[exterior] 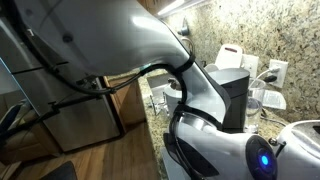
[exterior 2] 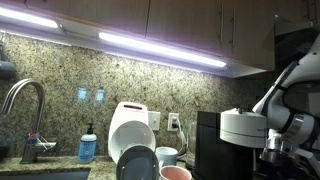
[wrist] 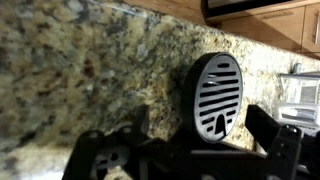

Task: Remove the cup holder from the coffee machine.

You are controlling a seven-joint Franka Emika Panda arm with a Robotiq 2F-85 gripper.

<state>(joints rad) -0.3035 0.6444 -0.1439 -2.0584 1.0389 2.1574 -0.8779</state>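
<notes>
The cup holder, a small round black disc with a grated top, lies on the speckled granite counter in the wrist view. My gripper is open, with one dark finger on each side of the disc and neither closed on it. The coffee machine, a black box with a round silver-grey head, stands at the right in an exterior view, and its black body also shows in the other exterior view. My arm hides the gripper and the disc in one exterior view.
The black coffee machine stands beside cups and a dark plate. A sink faucet and a blue soap bottle are further along. Wood cabinets edge the counter, and a wall outlet is behind the machine.
</notes>
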